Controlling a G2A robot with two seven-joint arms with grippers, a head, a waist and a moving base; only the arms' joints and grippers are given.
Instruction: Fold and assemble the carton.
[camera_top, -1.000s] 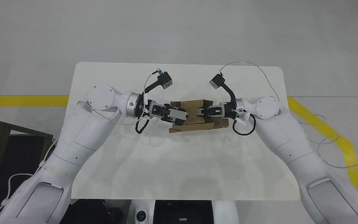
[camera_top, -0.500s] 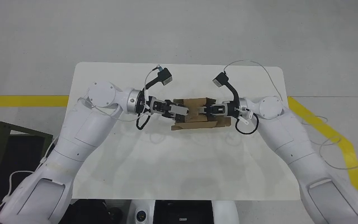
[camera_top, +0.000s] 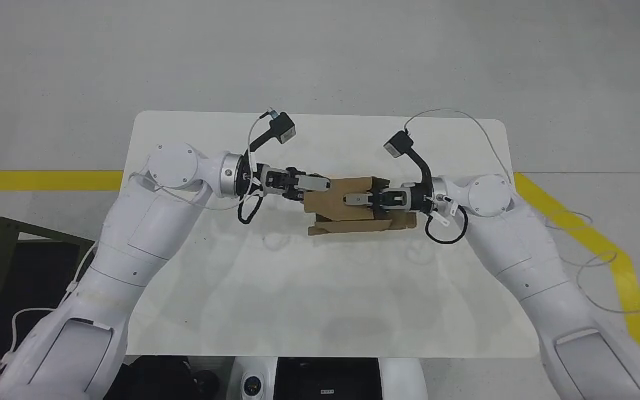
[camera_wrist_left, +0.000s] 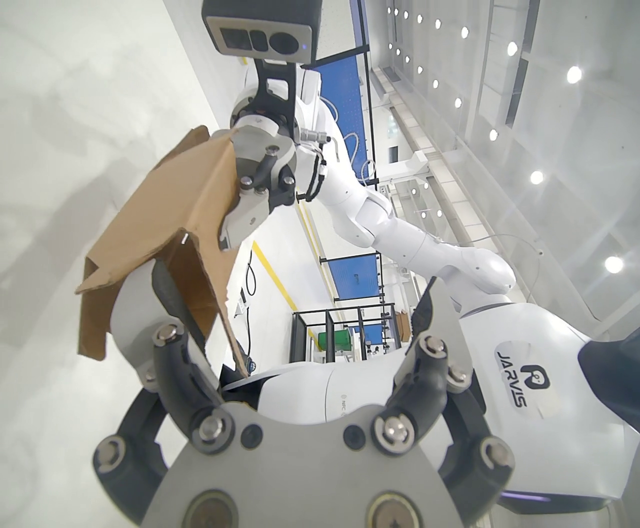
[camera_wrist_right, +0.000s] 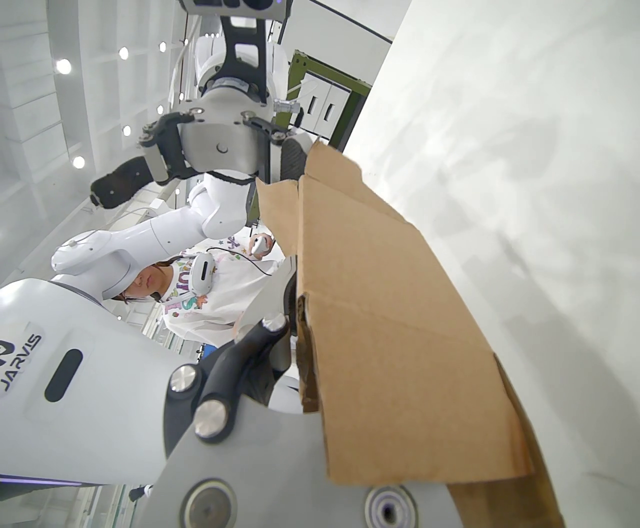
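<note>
The carton (camera_top: 335, 212) is plain brown corrugated cardboard, half opened into a shallow sleeve. Its broad panel faces up and a narrower band of wall shows along its near side. It sits about midway between the left and right edges of the white table (camera_top: 300, 300), a little closer to the far edge than to the near one. Its underside is clear of the tabletop. In the left wrist view the carton (camera_wrist_left: 165, 215) shows an open end with a creased corner and short, notched flaps hanging loose and unfolded. In the right wrist view the carton (camera_wrist_right: 390, 325) shows a flat, unprinted face crossed by a faint fold line, with a rough torn-looking edge beside the finger. The right gripper (camera_top: 352, 199) is clenched on a wall at the carton's right end, with one finger pressed on the outside of the panel. The left gripper (camera_wrist_left: 292, 277) is released and spread wide at the carton's left end. One of its fingers (camera_wrist_left: 140, 310) is partly hidden behind a wall panel, and the other stands well apart from the cardboard.
</note>
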